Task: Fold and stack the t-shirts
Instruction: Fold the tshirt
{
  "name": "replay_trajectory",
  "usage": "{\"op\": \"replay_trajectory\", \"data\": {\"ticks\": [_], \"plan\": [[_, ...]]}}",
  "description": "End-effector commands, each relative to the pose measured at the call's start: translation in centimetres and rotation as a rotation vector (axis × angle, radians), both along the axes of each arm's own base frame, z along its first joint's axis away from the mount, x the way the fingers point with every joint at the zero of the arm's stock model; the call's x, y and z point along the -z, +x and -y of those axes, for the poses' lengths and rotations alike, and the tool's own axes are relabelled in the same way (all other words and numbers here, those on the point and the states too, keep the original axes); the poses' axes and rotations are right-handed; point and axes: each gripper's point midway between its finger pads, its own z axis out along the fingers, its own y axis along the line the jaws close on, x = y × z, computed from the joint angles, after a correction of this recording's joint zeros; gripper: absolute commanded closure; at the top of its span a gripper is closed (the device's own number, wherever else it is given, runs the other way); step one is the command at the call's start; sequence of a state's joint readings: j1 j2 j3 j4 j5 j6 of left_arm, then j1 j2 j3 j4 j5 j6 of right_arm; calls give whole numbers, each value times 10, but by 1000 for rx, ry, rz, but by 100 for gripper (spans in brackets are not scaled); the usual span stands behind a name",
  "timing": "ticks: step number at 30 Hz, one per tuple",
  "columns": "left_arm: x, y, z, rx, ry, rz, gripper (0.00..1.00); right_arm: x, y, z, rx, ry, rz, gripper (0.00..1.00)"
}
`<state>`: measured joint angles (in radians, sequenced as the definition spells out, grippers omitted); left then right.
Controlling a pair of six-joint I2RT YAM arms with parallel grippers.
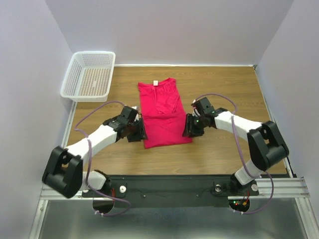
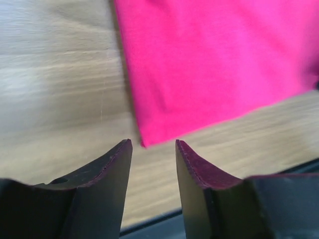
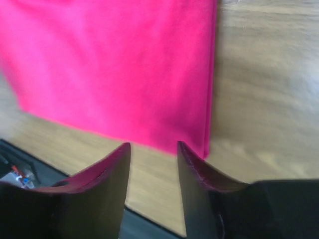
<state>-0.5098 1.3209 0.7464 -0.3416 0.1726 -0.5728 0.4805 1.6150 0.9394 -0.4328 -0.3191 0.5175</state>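
Crimson-pink cloth, 1 t-shirt [image 1: 162, 117], lies flat near the middle of the wooden counter [image 1: 224, 149], folded into a long narrow rectangle. Its small white neck label [image 1: 156, 82] is at the far end and a fold faces the arm bases.

Both arms reach in from either side toward the near half of the shirt. The left tool [image 1: 138, 130] sits just beside the shirt's left edge, and the right tool [image 1: 189, 125] just beside its right edge.

In the left wrist view, the 2 dark fingers [image 2: 112, 164] stand moderately apart with nothing between them. Bare wood shows in the gap, and the shirt's near left corner lies just ahead of the tips.

In the right wrist view, the fingers [image 3: 197, 167] are likewise parted and hold nothing. The shirt's near right corner, with a layered edge, lies just beyond them.

A white mesh basket [image 1: 89, 74] sits at the far left corner of the counter, well apart from the shirt.
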Motion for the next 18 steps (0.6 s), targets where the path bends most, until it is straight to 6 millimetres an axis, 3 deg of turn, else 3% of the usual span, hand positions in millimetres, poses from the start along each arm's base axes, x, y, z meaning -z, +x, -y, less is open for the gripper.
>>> {"op": "replay_trajectory", "data": {"ticks": [1, 4, 7, 13, 18], "plan": [[-25, -7, -17, -116, 8, 44, 46, -46, 6, 2, 51, 12, 93, 45], [-17, -17, -26, -148, 31, 23, 41, -54, 7, 16, 92, -43, 124, 25], [-5, -29, -25, -145, 49, -23, 37, -53, 1, 30, 132, -90, 136, 14], [11, -39, -12, -149, 88, -78, 39, -40, -11, 52, 159, -171, 136, 12], [15, -30, 7, -168, 86, -95, 48, -35, -15, 55, 155, -181, 129, 12]]}}
